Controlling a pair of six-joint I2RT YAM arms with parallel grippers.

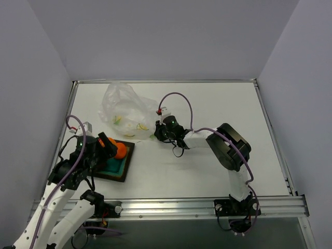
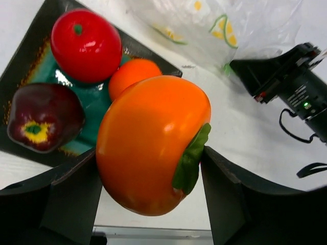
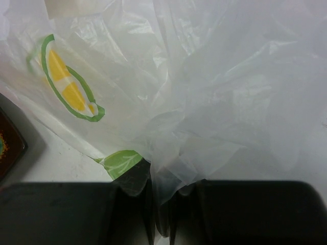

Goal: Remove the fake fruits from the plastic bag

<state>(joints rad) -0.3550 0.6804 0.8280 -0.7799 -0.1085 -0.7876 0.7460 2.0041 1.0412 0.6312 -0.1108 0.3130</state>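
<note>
Four fruits are out of the bag (image 1: 124, 106). Three sit in the dish (image 2: 97, 109): a red one (image 2: 86, 45), a small orange one (image 2: 134, 76) and a dark one (image 2: 45, 116). Our left claw (image 2: 150, 189) is spread wide and grips the big orange one (image 2: 153, 145) just above the dish. Our right claw (image 3: 161, 201) is pinched tight on a fold of the bag, which lies crumpled on the table (image 1: 207, 104) behind the dish. We cannot spot any fruit inside it, only slice prints. What could go wrong? The big orange one is smooth and shiny, so we think it could slip from the fingers. The dish looks crowded too, so if we let go from up high, it may hit the others, bounce out and roll across the table. A tug from the right claw could also drag the thin bag over the dish. The big orange one lies on its side. Its green leaf end points at the right finger and touches it. Its long way runs up and down in the wrist view, across the line between the two fingers.
</note>
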